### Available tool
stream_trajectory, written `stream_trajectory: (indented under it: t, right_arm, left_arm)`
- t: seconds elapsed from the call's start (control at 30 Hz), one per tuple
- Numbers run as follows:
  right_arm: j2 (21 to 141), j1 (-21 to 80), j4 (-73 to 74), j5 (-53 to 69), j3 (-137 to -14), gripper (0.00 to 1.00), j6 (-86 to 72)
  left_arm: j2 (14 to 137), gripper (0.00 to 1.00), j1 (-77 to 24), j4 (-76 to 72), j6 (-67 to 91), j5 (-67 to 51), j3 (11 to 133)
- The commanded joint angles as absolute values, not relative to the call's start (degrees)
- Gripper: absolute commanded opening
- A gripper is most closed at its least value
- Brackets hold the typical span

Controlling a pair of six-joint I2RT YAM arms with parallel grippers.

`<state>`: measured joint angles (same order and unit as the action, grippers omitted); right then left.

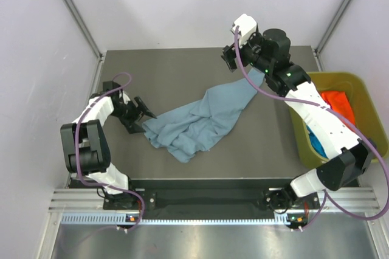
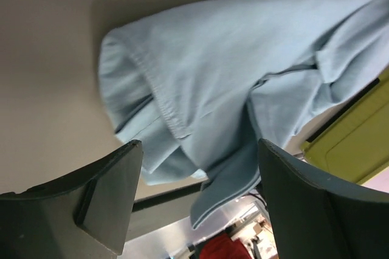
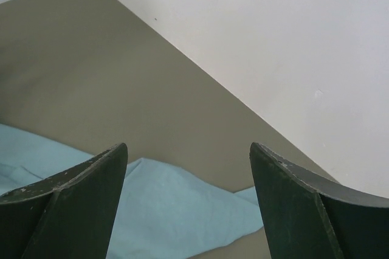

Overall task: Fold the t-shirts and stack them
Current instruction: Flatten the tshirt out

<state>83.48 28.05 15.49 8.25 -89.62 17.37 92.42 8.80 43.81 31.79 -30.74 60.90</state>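
A large grey-blue t-shirt (image 1: 197, 119) lies crumpled and stretched slantwise across the middle of the dark table (image 1: 170, 76). My left gripper (image 1: 146, 110) is open and empty, low at the shirt's left edge. In the left wrist view (image 2: 197, 168) the shirt's bunched hem (image 2: 206, 76) lies just ahead of the spread fingers. My right gripper (image 1: 230, 63) is open and empty, above the shirt's far right end. In the right wrist view (image 3: 188, 149) the cloth (image 3: 164, 210) shows below and between the fingers. An orange t-shirt (image 1: 338, 102) and a turquoise one (image 1: 316, 143) lie in the bin. No magenta shirt shows.
A yellow-green bin (image 1: 358, 89) stands at the table's right edge, under my right arm; its corner shows in the left wrist view (image 2: 358, 143). White walls enclose the back and sides. A metal rail (image 1: 206, 201) runs along the near edge.
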Motion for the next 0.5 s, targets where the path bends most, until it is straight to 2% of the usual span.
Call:
stream_trajectory:
  t: [0.0, 0.3, 0.43, 0.47]
  right_arm:
    - [82.44, 27.95, 13.89, 8.79, -90.88, 0.82, 17.14]
    - [83.15, 27.95, 13.45, 8.53, -91.76, 0.82, 17.58]
    - [82.0, 27.95, 13.54, 7.82, -90.18, 0.82, 18.1]
    - [81.83, 27.95, 13.54, 7.74, -90.09, 0.82, 18.11]
  left_arm:
    - [91.14, 0.8, 8.79, 45.27, 33.22, -29.44, 59.15]
    - [97.37, 0.65, 8.79, 41.4, 35.68, -31.55, 61.61]
    - [99.58, 0.64, 8.79, 39.9, 36.83, -32.78, 63.71]
    - [99.67, 0.61, 8.88, 39.64, 36.74, -32.7, 63.89]
